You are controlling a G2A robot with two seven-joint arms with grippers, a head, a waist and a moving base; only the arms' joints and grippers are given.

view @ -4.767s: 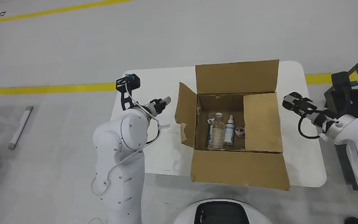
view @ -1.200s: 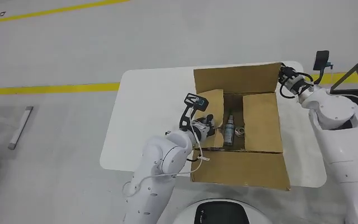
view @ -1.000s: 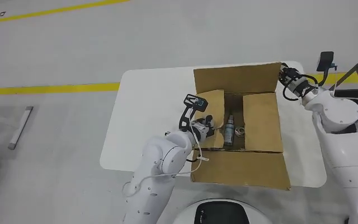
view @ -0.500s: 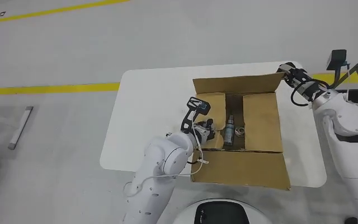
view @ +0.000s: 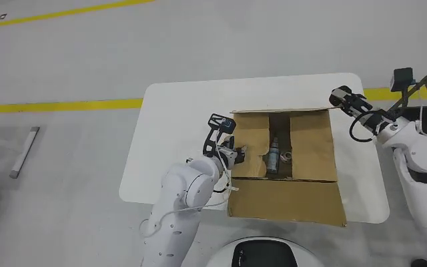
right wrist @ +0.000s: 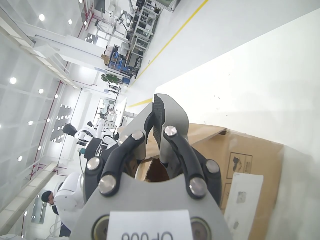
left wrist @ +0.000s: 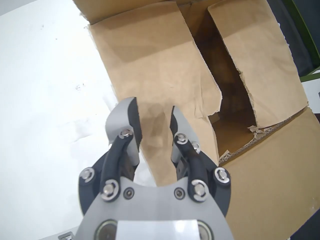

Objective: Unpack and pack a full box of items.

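Observation:
A brown cardboard box [view: 287, 200] stands on the white table [view: 180, 133]. Its left flap [left wrist: 155, 58] and right flap [left wrist: 260, 58] are folded in, with a gap between them. A bottle [view: 272, 155] and a small item [view: 287, 157] show through that gap. The far flap [view: 280, 111] stands nearly upright, and the near flap lies open toward me. My left gripper [view: 233, 155] [left wrist: 153, 116] hangs open just above the left flap. My right gripper [view: 335, 94] [right wrist: 152, 116] is at the far flap's right corner, shut and pressing on that flap from outside.
The table's left half is bare white surface. A dark, green-edged frame [left wrist: 300, 26] stands just beyond the box's right side. A yellow line [view: 67, 105] runs across the floor to the left.
The far flap swung from lying outward to nearly upright, with the right gripper moving at its corner. The left flap went from raised to folded in, and the left gripper drew back leftward.

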